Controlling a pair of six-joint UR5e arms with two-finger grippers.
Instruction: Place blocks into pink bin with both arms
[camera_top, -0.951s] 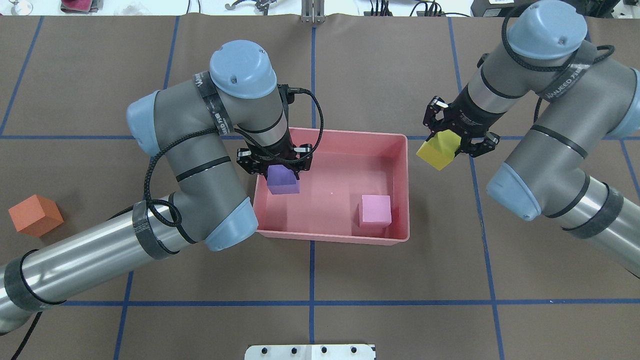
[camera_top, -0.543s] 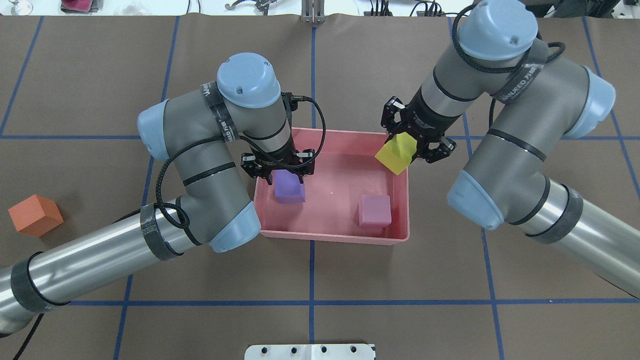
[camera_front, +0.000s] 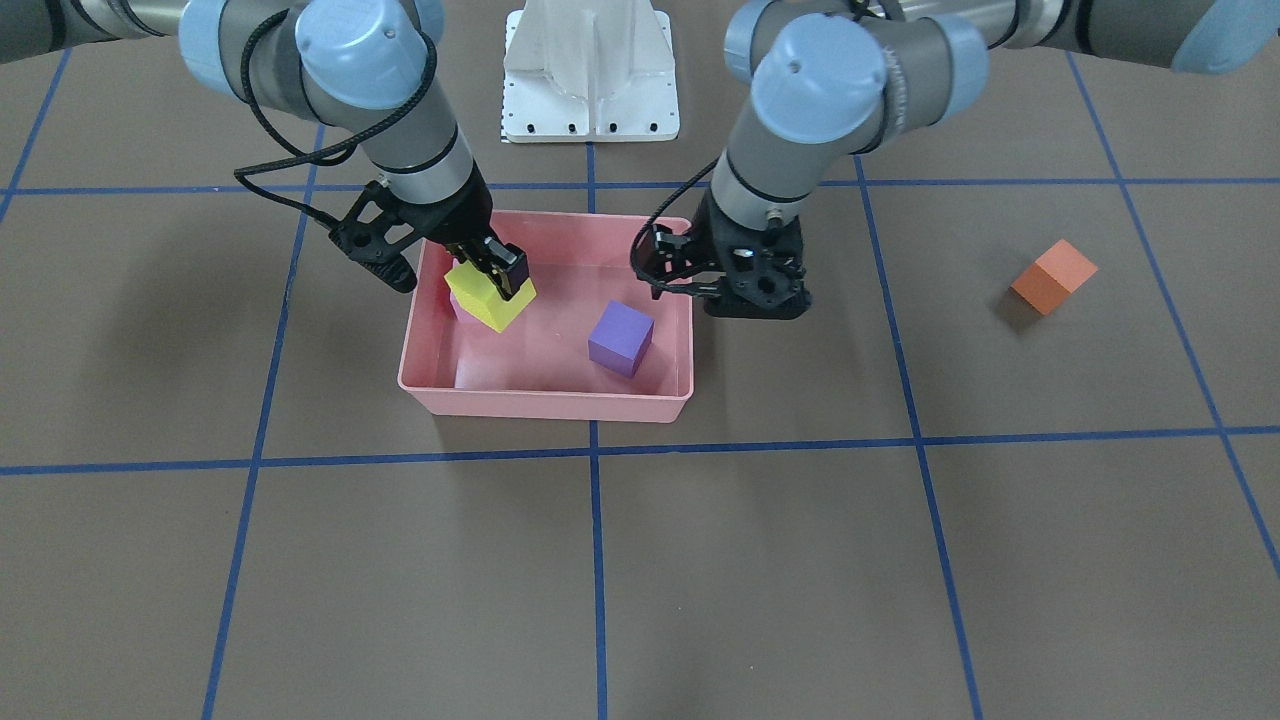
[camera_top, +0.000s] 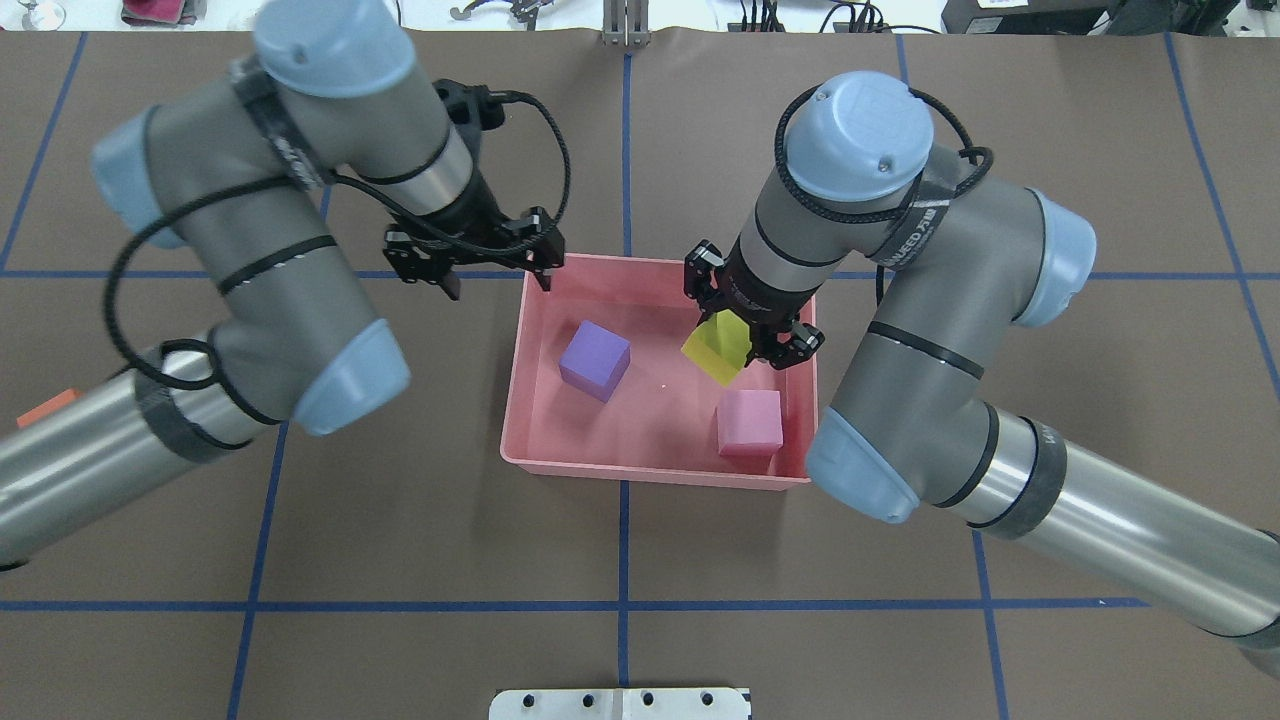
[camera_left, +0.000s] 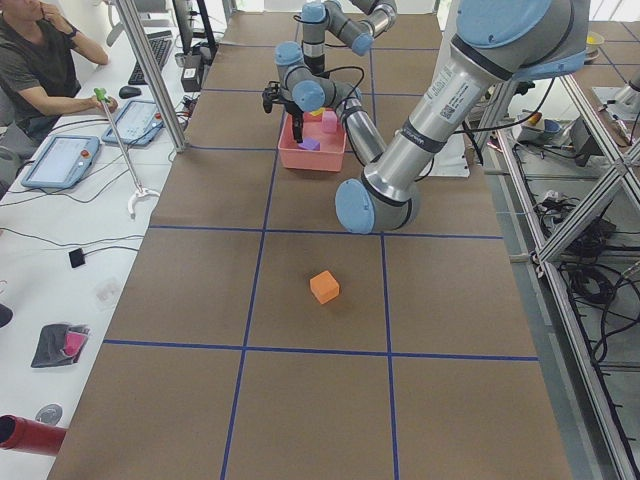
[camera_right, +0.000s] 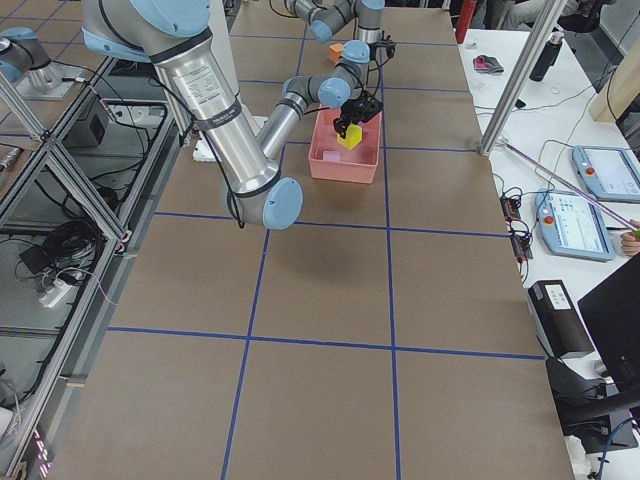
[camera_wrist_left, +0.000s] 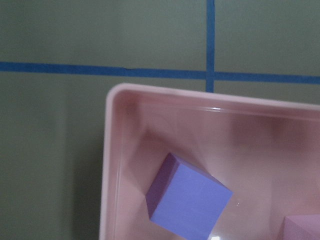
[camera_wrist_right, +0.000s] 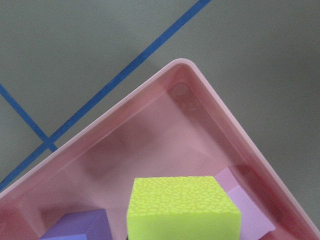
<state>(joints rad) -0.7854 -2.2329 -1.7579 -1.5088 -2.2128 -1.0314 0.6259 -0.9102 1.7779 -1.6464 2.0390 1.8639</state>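
Fingers of the right arm (camera_front: 505, 268) clamp the yellow cube (camera_top: 718, 347) over the pink bin (camera_top: 660, 470). Left fingers (camera_top: 546, 262) stand apart, empty, purple cube (camera_top: 595, 360) nearby.

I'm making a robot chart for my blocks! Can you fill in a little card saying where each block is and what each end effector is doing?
purple block: resting in the pink bin, nothing touching it
light pink block: resting in the bin, near a corner
yellow block: tilted, held over the bin
orange block: on the table, well outside the bin
left end effector: open, empty, by the bin's corner
right end effector: shut on the yellow block
tally: two in, one held, one out
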